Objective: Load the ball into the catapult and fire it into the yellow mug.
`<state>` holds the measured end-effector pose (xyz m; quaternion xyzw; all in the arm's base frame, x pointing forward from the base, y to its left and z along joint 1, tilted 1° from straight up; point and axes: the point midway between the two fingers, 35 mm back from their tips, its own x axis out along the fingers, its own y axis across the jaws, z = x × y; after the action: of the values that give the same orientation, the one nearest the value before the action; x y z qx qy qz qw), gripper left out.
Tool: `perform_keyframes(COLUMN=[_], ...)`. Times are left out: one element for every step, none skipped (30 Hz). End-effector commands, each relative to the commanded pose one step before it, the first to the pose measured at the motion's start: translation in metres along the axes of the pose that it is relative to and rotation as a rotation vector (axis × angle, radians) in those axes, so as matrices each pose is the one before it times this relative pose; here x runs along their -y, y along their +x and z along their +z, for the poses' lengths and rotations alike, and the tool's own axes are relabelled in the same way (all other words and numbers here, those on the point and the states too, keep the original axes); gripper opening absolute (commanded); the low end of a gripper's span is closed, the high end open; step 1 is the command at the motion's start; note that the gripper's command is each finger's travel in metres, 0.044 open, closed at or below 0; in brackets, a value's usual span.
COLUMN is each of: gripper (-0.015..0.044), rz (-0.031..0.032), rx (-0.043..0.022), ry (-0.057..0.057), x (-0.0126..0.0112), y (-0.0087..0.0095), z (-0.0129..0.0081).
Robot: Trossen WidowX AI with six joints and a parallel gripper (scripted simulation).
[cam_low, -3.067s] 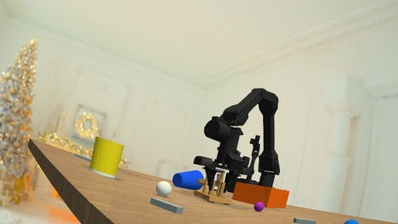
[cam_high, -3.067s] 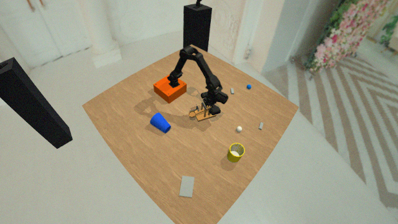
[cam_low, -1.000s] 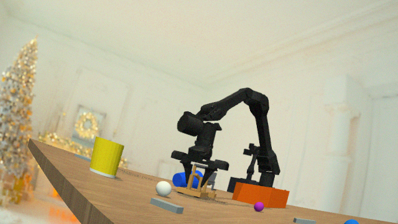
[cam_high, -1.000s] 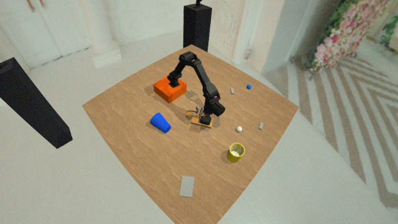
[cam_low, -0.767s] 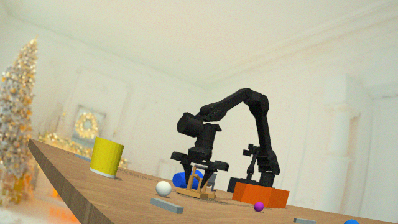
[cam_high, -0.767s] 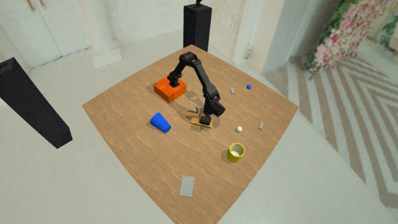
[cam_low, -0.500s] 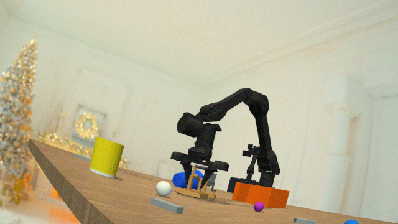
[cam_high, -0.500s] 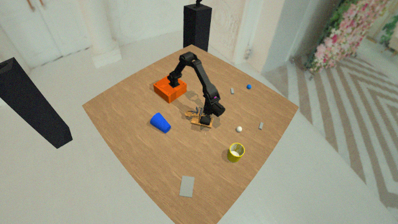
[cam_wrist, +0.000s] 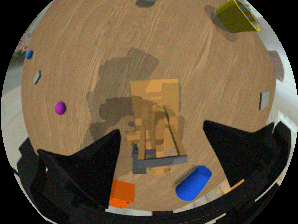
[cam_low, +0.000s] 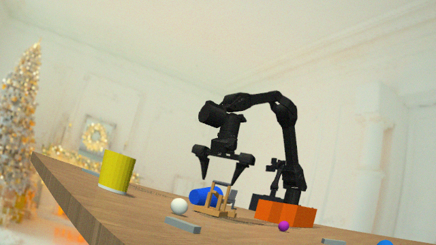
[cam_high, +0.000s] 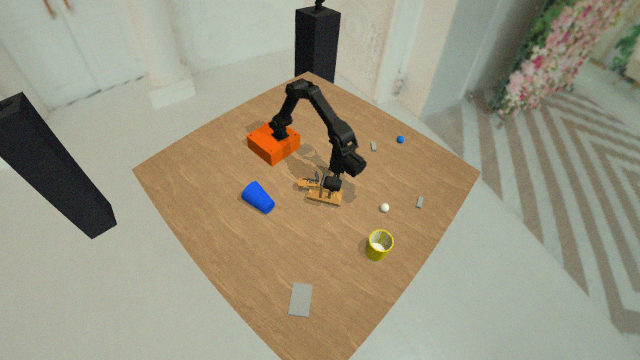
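The black parallel-jaw pincer (cam_low: 221,171) hangs spread nearly to its full width just above the small light-wooden catapult (cam_low: 216,203), its two dark pointed fingers (cam_low: 204,165) on either side of the frame's top without touching it, and nothing is held between them. The catapult stands on the brown wood-grain surface (cam_high: 260,260) near the middle, with its flat base down and its upright frame raised; in the wrist view it (cam_wrist: 157,125) lies directly below the camera between the two finger silhouettes. The white ball (cam_high: 384,207) rests on the surface well apart from the catapult, between it and the yellow cylindrical mug (cam_high: 379,244), which stands upright nearer the surface's edge with its open mouth up. In the exterior view the white ball (cam_low: 179,206) sits just beside the catapult's front end and the mug (cam_low: 116,171) stands farther off toward the left. A blue cup (cam_high: 258,197) lies on its side on the other side of the catapult. The black arm (cam_high: 320,107) rises from an orange block base (cam_high: 265,150) and arches over to the catapult. A small blue ball (cam_high: 400,139), a small purple ball (cam_low: 283,226), a flat grey rectangular plate (cam_high: 300,299) and two small grey blocks (cam_high: 419,202) lie scattered on the surface.
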<state>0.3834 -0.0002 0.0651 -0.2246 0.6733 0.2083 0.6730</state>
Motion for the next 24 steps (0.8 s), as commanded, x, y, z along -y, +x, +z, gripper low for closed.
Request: perform_keyframes(gripper=[0.0440, 0.0440, 0.0440, 0.0440, 0.0440, 0.0440, 0.0440, 0.0440, 0.0440, 0.0440, 0.0440, 0.0440, 0.0440, 0.0440, 0.0440, 0.0440, 0.0440, 0.0440, 0.0440, 0.0440, 0.0440, 0.0440, 0.0440, 0.0440], rz=[-0.00979, 0.00000, -0.00804, 0.00000, 0.00000, 0.00000, 0.00112, 0.00280, 0.00112, -0.00001, -0.00001, 0.00001, 0.00004, 0.00004, 0.00002, 0.00000, 0.00000, 0.00000, 0.00000, 0.00000, -0.00001, -0.00001, -0.00001, -0.00001], rx=[0.01426, 0.00000, 0.01105, 0.00000, 0.00000, 0.00000, -0.00090, -0.00225, -0.00090, 0.00001, 0.00002, -0.00001, -0.00006, -0.00006, -0.00002, 0.00000, 0.00000, 0.00000, 0.00000, 0.00000, 0.00000, 0.00000, 0.00000, 0.00000], ry=[0.0041, 0.0000, -0.0036, 0.0000, 0.0000, 0.0000, 0.0010, 0.0024, 0.0010, 0.0000, 0.0000, 0.0000, 0.0000, 0.0000, 0.0000, 0.0000, 0.0000, 0.0000, 0.0000, 0.0000, 0.0000, 0.0000, 0.0000, 0.0000], x=[-0.00135, 0.00000, 0.00276, 0.00000, 0.00000, 0.00000, -0.00079, -0.00198, -0.00080, 0.00006, 0.00009, -0.00012, -0.00046, -0.00043, -0.00017, 0.00000, 0.00000, 0.00000, 0.00002, 0.00005, 0.00006, 0.00009, 0.00009, 0.00008], y=[-0.03412, 0.00000, 0.01242, 0.00000, 0.00000, 0.00000, -0.00144, -0.00358, -0.00142, 0.00264, 0.00792, 0.01314, 0.01305, 0.00777, 0.00258, 0.00000, 0.00000, 0.00000, 0.00027, 0.00080, 0.00105, 0.00155, 0.00163, 0.00164], z=[-0.00200, 0.00000, 0.00362, 0.00000, 0.00000, 0.00000, -0.00092, -0.00232, -0.00094, 0.00015, 0.00035, 0.00019, -0.00029, -0.00040, -0.00017, 0.00000, 0.00000, 0.00000, 0.00002, 0.00005, 0.00006, 0.00009, 0.00009, 0.00008])
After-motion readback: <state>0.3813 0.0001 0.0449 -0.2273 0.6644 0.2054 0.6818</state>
